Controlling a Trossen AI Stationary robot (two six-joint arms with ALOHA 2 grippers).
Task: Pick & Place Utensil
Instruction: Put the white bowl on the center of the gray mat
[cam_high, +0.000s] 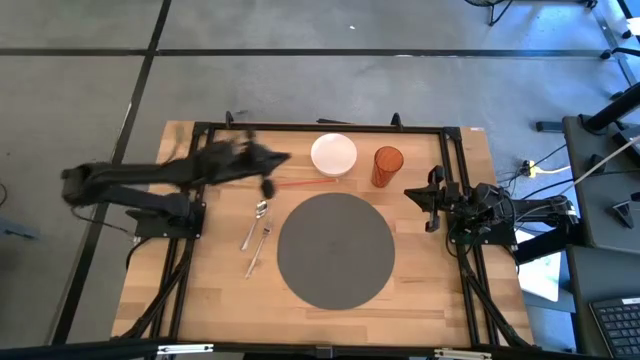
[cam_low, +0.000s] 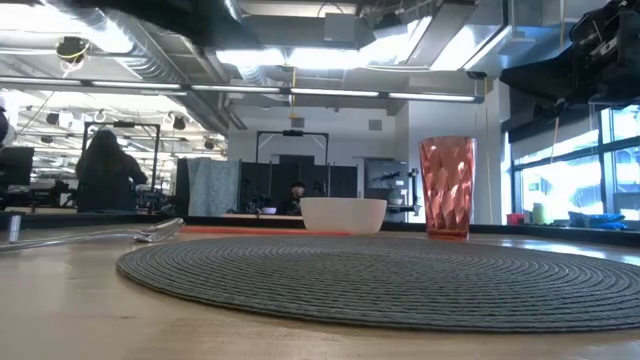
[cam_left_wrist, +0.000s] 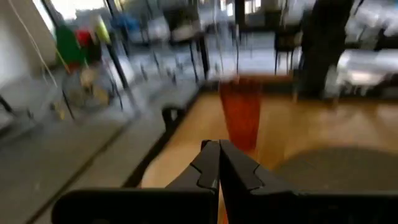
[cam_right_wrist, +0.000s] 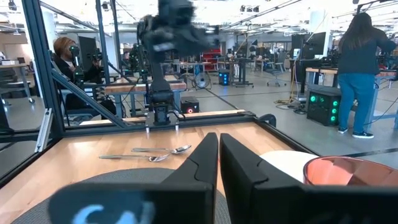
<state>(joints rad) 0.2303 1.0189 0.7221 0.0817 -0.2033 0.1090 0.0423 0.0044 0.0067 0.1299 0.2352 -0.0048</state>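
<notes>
Your left hand (cam_high: 268, 186), fingers pressed closed on nothing, hovers just beyond the silver metal spoon (cam_high: 255, 222) and fork (cam_high: 261, 244); their handles run toward you, well apart from your closed right hand (cam_high: 432, 205).

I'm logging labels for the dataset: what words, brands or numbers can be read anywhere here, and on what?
None can be read.
The orange cup, white bowl, round placemat, spoon and fork show no print.
Room monitors are too far to read.
</notes>
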